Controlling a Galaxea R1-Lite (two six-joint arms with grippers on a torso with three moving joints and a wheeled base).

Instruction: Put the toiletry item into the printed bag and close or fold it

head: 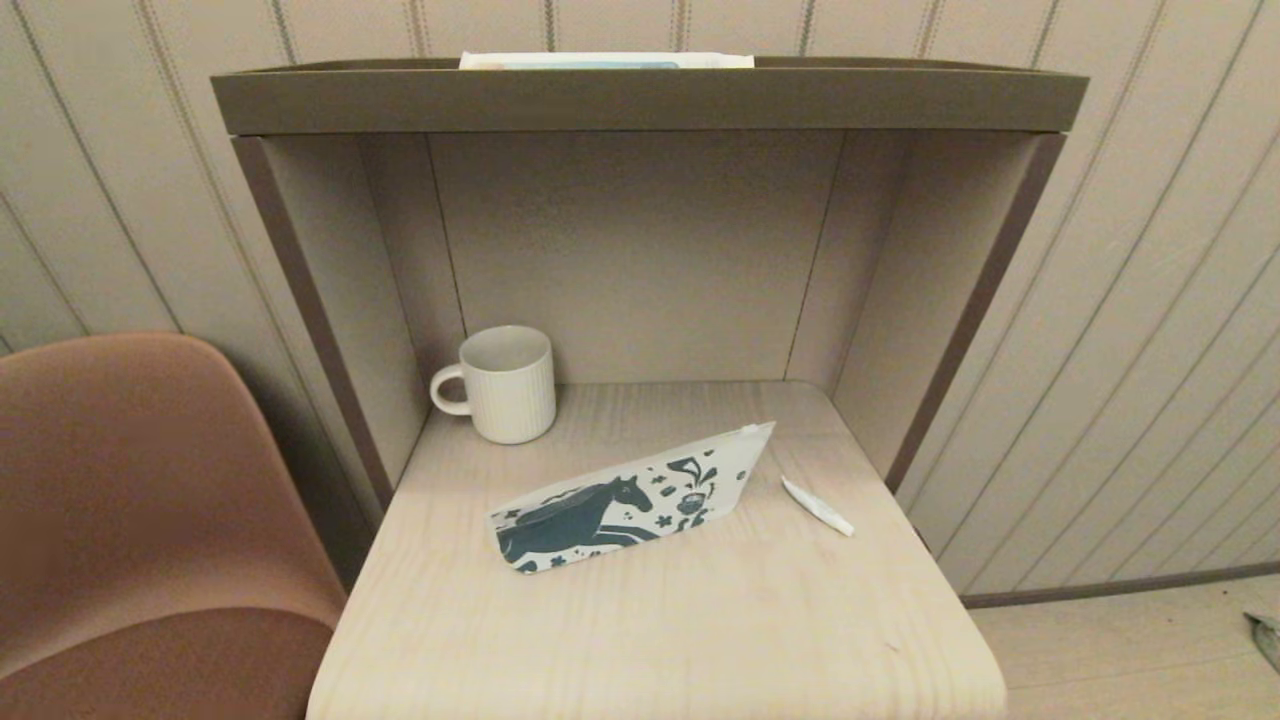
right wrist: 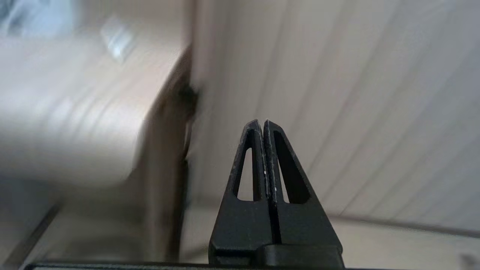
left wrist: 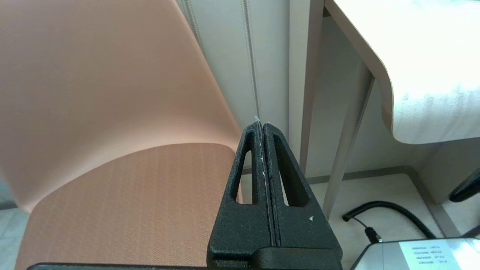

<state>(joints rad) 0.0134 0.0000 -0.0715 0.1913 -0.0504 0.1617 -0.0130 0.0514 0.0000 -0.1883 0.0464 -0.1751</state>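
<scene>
The printed bag (head: 633, 497), a flat white pouch with a dark teal horse and flowers, lies slantwise on the pale wooden table (head: 660, 620) in the head view. Just to its right lies the toiletry item (head: 817, 506), a small slim white tube. Neither arm appears in the head view. My left gripper (left wrist: 262, 125) is shut and empty, low beside the table's left edge, in front of the chair. My right gripper (right wrist: 261, 123) is shut and empty too, low beside the table's right edge, pointing at the striped wall.
A white ribbed mug (head: 503, 383) stands at the back left of the table inside the brown alcove (head: 640, 250). An orange chair (head: 140, 520) stands to the left. A black cable (left wrist: 382, 210) and a grey box (left wrist: 420, 255) lie on the floor below.
</scene>
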